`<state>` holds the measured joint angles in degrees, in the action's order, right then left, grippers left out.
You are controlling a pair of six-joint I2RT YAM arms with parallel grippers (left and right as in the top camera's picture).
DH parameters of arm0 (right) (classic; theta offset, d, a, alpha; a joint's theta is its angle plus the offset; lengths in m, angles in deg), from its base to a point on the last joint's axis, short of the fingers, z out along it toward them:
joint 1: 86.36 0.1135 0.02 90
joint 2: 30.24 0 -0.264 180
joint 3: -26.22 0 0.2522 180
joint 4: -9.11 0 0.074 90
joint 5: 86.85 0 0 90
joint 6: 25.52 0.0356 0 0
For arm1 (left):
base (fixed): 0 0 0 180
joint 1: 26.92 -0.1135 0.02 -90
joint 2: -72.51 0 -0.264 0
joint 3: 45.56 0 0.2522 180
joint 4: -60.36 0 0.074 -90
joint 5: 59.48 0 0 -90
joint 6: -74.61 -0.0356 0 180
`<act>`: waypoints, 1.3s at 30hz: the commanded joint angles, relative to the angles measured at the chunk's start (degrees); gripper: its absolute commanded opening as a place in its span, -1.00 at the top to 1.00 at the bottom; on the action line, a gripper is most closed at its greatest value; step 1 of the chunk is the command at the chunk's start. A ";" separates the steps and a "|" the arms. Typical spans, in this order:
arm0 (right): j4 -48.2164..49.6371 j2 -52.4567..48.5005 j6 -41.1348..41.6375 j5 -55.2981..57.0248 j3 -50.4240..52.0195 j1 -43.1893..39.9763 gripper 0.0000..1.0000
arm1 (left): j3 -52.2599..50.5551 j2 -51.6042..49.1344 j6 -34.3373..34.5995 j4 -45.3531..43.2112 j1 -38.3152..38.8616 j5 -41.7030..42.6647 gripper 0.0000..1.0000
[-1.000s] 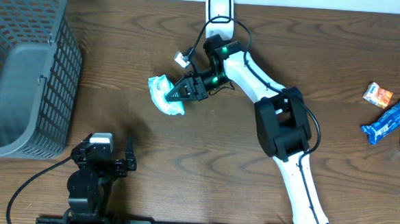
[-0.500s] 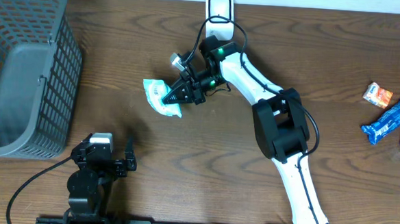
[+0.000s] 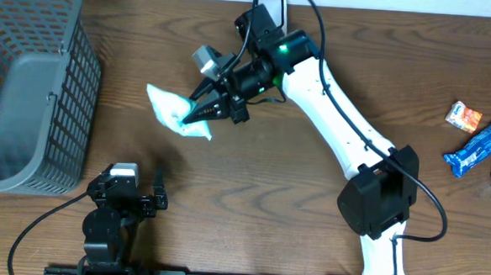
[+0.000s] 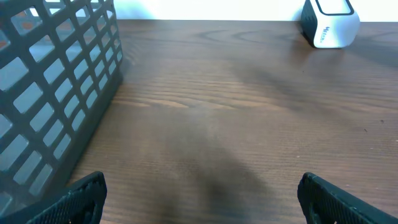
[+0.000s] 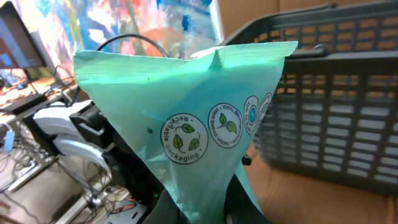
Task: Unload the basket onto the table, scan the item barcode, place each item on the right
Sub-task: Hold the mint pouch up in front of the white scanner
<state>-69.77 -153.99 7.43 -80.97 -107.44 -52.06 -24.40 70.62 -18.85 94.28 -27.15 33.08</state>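
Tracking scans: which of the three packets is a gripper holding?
The pale green packet, in the right gripper; the orange packet and blue packet lie far right, untouched.

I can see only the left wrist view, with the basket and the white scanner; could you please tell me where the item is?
Observer: The right hand is shut on a mint-green pouch, which the overhead view shows between the basket and the scanner.
Operator: Thank you. Is a barcode showing on it?
Observer: None in the right wrist view; the side facing that camera shows only round green eco logos.
Operator: Is anything else on the table that might need scanning?
Observer: Yes, an orange packet and a blue bar lie near the right edge of the overhead view.
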 commanded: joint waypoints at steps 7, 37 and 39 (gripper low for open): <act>-0.70 -0.11 9.16 1.75 -0.11 1.81 0.98 | -1.22 0.11 -0.81 0.28 -0.20 -0.87 -0.96; 6.49 -1.18 72.74 102.49 0.00 -4.04 0.98 | -1.22 0.11 -0.81 0.28 -0.20 -0.90 -0.96; 10.08 -2.40 70.82 104.72 0.00 -5.62 0.98 | -1.22 0.11 -0.81 0.28 -0.20 -0.87 -0.96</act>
<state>-62.12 -154.31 81.37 18.28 -107.33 -55.60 -24.40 70.62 -18.87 94.28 -27.15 33.08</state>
